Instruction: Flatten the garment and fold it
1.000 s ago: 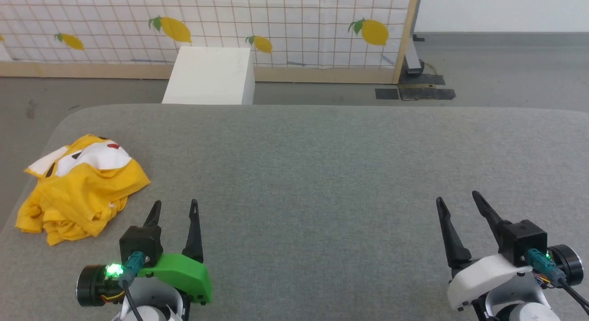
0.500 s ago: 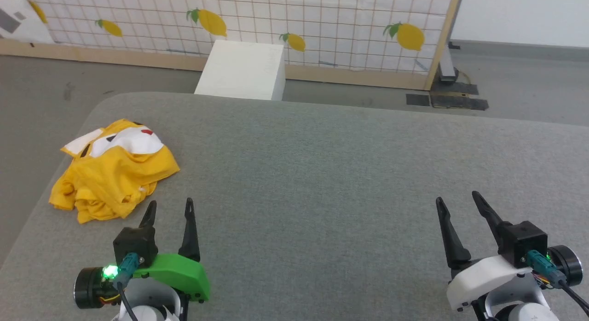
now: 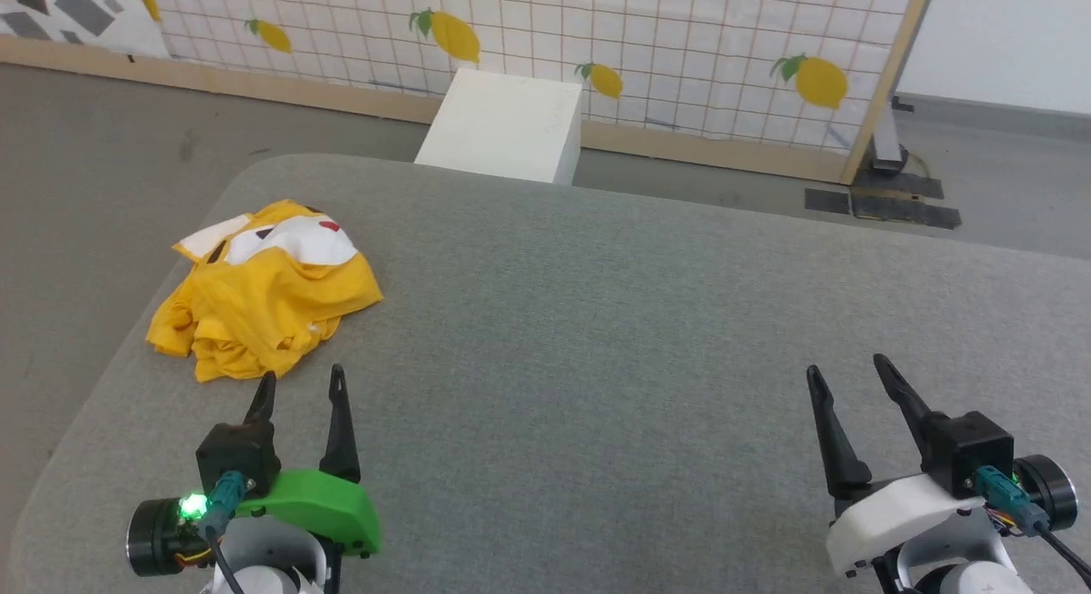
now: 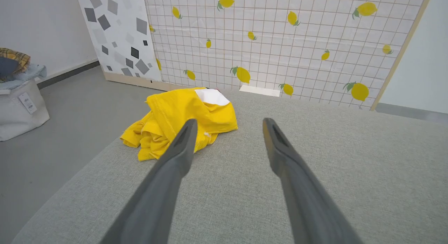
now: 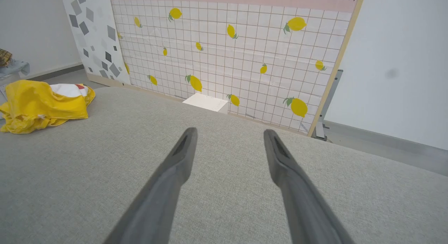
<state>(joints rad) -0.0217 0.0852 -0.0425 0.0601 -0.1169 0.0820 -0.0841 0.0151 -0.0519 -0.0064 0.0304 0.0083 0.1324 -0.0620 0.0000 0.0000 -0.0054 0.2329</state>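
Grey woven cloth covers the padded table (image 3: 597, 338), whose corners are rounded, and both arms reach in over its near edge. The left gripper (image 3: 303, 372), on a green wrist shell, has its two dark fingers spread apart with nothing between them. It sits on the near side of the garment (image 3: 264, 300), its outer fingertip just beside the closest hem in the head view, but raised clear of it. The right gripper (image 3: 845, 364), on a white shell, is likewise parted and empty, and lies well apart to the right of the garment over bare cloth.

The garment is a mustard-yellow T-shirt lying crumpled in a heap by the table's left edge, toward the far left corner. Its near part is bunched into folds, while its far part shows white patches, a small red dot and black marks. In the left wrist view, one white patch shows on top of the heap.

On the grey floor (image 3: 102, 151), to the left of the garment, the left wrist view shows a white bin (image 4: 19, 111) with clothes piled on it. Beyond the garment and to its right, a white box (image 3: 503, 125) stands past the table's far edge. Behind the box rises a gridded white backdrop (image 3: 682, 57) printed with lemons in a wooden frame, with a panel of grey squares (image 4: 115, 37) at its left end. Farthest right of the garment, dark mats (image 3: 882, 206) lie at the frame's foot.
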